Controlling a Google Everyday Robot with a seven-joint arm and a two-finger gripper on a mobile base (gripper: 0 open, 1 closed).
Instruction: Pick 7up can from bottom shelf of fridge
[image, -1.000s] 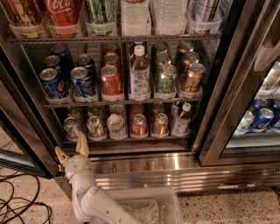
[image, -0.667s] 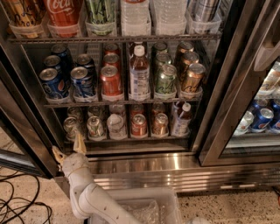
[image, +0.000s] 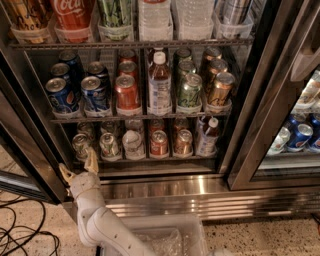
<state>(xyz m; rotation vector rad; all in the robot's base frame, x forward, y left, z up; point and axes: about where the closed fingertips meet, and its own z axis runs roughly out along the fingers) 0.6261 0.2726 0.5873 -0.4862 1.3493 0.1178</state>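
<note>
My tool hovers low at the left front of the fridge, just below the 7up can.

Nearest me, the tool's two fingers stand apart and point up at the rack, I judge so they can close around a can. Just beyond, the bottom shelf shows five cans and one bottle in its front row. I take the far-left, pale greenish one for the 7up can, standing upright in its tray. Farther up, two blue Pepsi cans front the next rack.
</note>
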